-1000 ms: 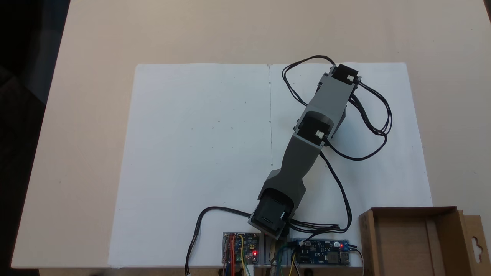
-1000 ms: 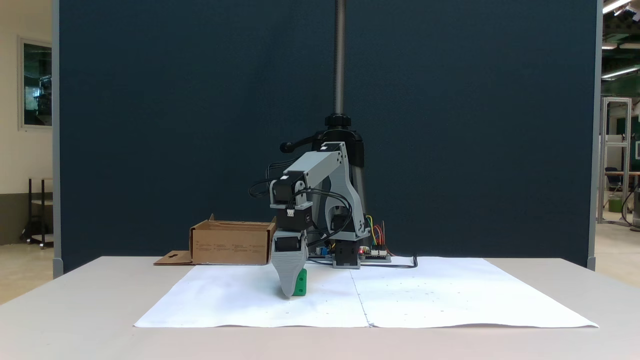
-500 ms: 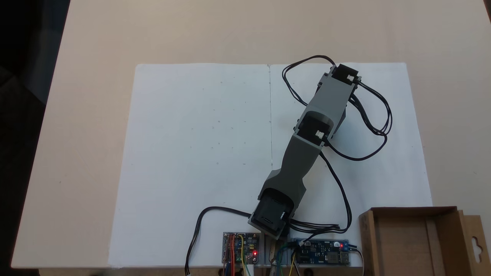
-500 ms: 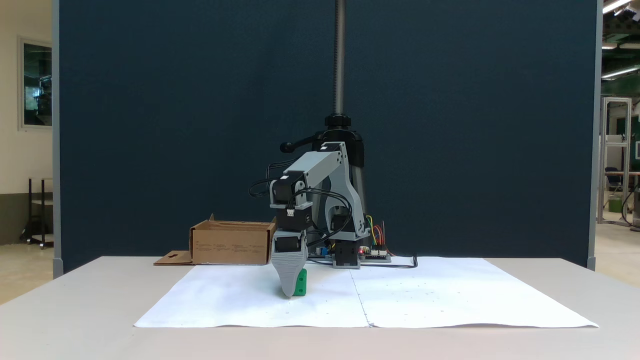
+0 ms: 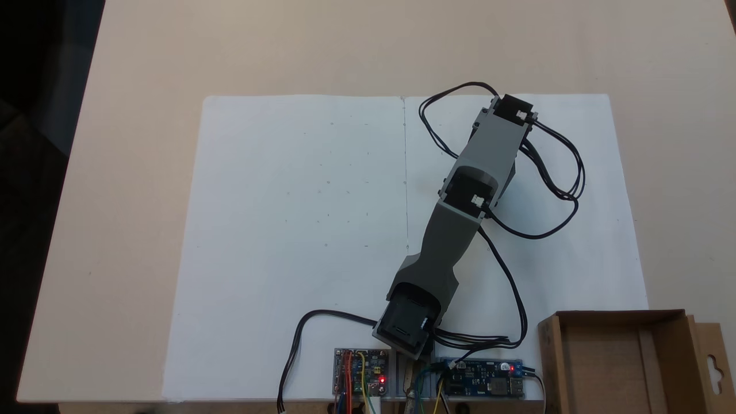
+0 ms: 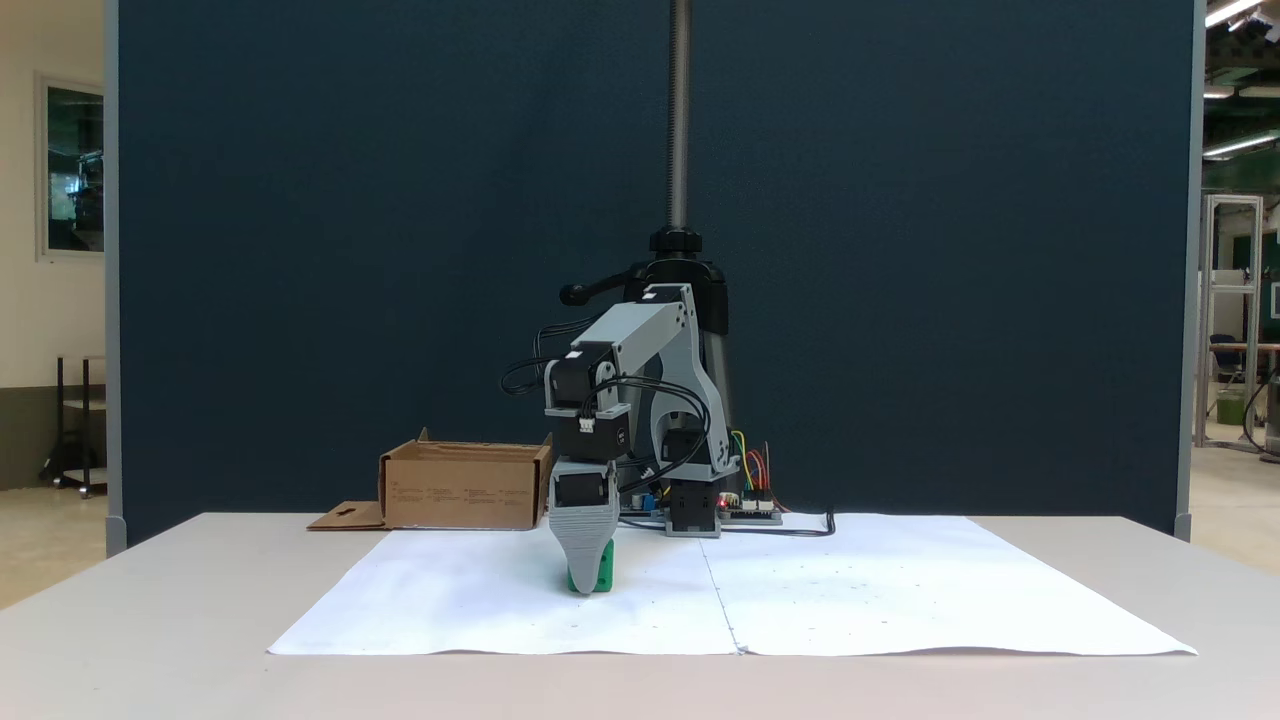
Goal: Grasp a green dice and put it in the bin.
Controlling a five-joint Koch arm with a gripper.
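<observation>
The green dice (image 6: 605, 570) rests on the white paper, left of the paper's centre seam in a fixed view from the side. My gripper (image 6: 586, 583) points straight down at it. A grey wedge-shaped jaw stands in front of the dice, and green shows on both sides of its tip. The other jaw lies behind, so the gap cannot be read. From above, the arm's far end (image 5: 506, 118) covers the dice. The bin (image 5: 550, 362), a brown cardboard box with low walls, sits at the lower right from above and behind the gripper to the left (image 6: 460, 490) from the side.
White paper sheets (image 5: 299, 230) cover the middle of the beige table (image 5: 132, 172). Circuit boards (image 5: 360, 371) and loose black cables (image 5: 552, 184) sit near the arm's base. The bin's side flap (image 5: 713, 362) has a keyhole cutout.
The gripper has shifted slightly sideways over the dice: from the side, green now shows on both sides of the jaw tip instead of the right side alone.
</observation>
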